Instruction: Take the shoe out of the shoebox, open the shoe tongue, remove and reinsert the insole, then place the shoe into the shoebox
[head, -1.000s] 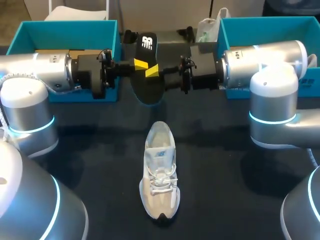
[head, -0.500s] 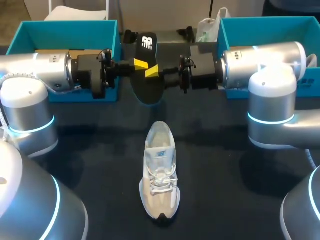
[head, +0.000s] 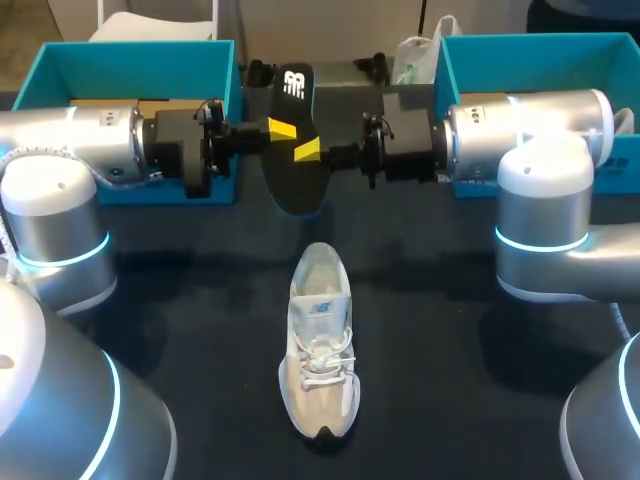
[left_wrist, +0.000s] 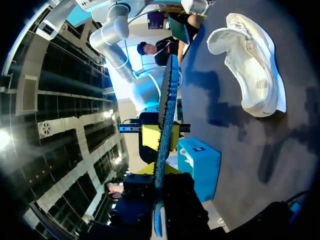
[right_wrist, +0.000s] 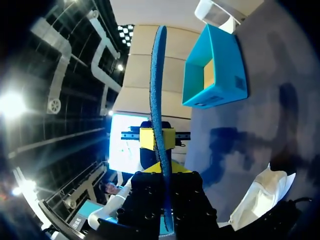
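Left gripper (head: 280, 128): found closed on the flat black foam insole (head: 293, 185), which is held flat in the air beyond the heel of the white and beige lace-up shoe (head: 322, 340).

Right gripper (head: 308, 150): likewise clamped on the insole, from the opposite side.

The shoe is left standing on the table, well apart from both grippers.

Risk: an uneven pull is judged likely to twist the thin insole or drag it from one grip. It would then meet the shoe's opening askew.
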